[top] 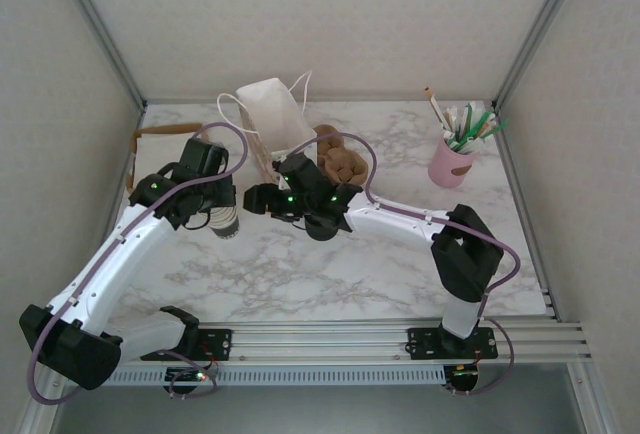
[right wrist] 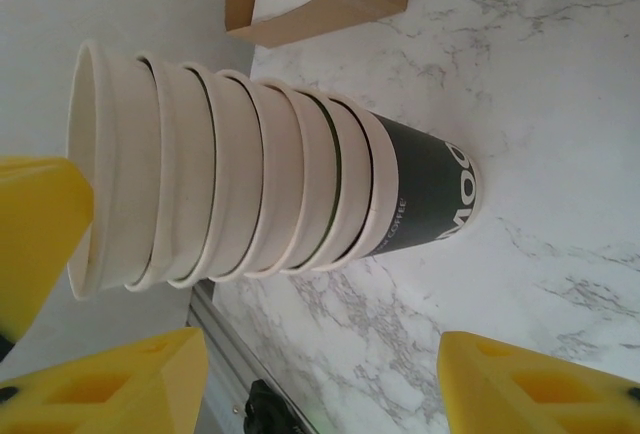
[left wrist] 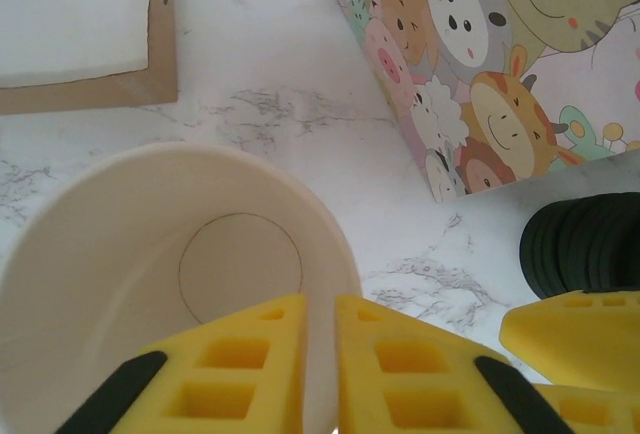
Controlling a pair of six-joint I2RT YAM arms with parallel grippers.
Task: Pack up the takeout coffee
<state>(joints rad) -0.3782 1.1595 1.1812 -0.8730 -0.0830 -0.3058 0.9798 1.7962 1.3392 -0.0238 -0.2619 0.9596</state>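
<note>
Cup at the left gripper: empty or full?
Empty. The left wrist view looks down into the cup: bare cream walls and the bottom seam, no liquid, no lid.

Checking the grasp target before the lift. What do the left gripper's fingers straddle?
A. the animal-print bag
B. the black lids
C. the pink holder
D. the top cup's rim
D: in the left wrist view the left gripper has one yellow finger inside and one outside the wall of the top cup.

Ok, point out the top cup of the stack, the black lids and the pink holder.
top cup [left wrist: 120,254]: left wrist view, its inner wall.
black lids [left wrist: 575,244]: left wrist view, the stack's side.
pink holder [top: 450,166]: top external view, its outer side.
</note>
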